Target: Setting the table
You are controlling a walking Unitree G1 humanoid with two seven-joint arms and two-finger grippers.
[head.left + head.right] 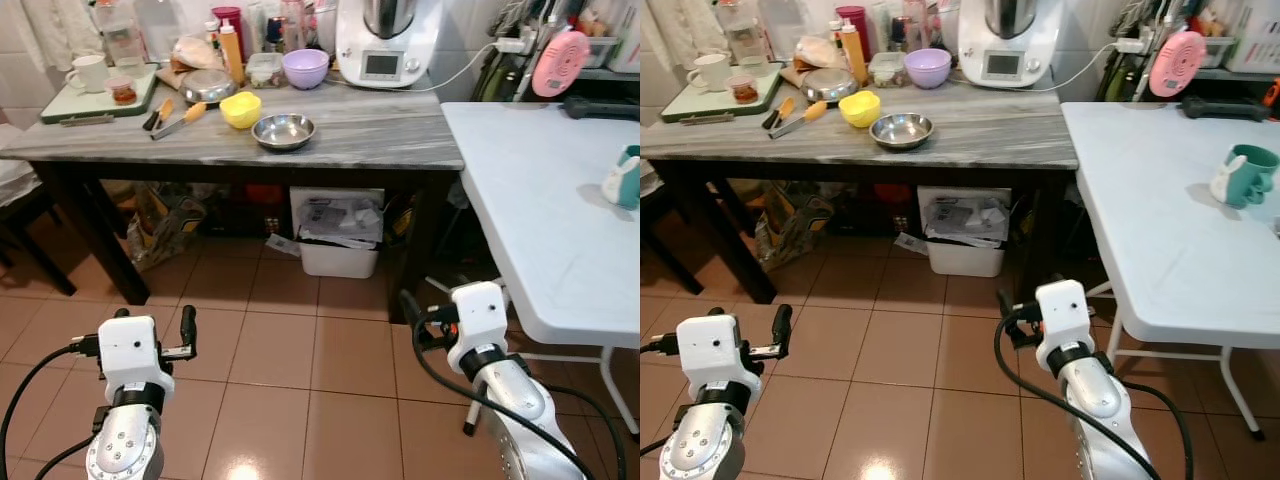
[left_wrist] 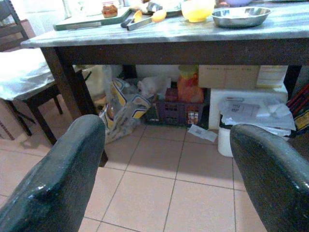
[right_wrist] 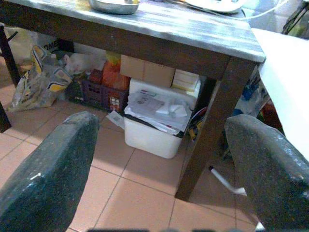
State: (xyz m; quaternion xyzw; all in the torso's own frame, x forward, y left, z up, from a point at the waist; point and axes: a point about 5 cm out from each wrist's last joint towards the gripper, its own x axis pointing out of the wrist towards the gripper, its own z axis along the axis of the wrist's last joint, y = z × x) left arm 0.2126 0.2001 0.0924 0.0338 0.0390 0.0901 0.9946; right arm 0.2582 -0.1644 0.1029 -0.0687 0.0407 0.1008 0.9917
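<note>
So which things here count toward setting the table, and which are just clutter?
For the job: steel bowl, yellow bowl, purple bowl, white mug, white table.
Lying about: kitchen machine, pink fan, white bin, bags.

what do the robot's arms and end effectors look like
Both arms are silver metal with rounded, ribbed joints, each ending in a boxy white wrist housing. The left end effector and the right end effector each carry two long black fingers with a dull, slightly scuffed surface and rounded tips. Black cables loop from each wrist housing back along the arm. No markings can be made out.
</note>
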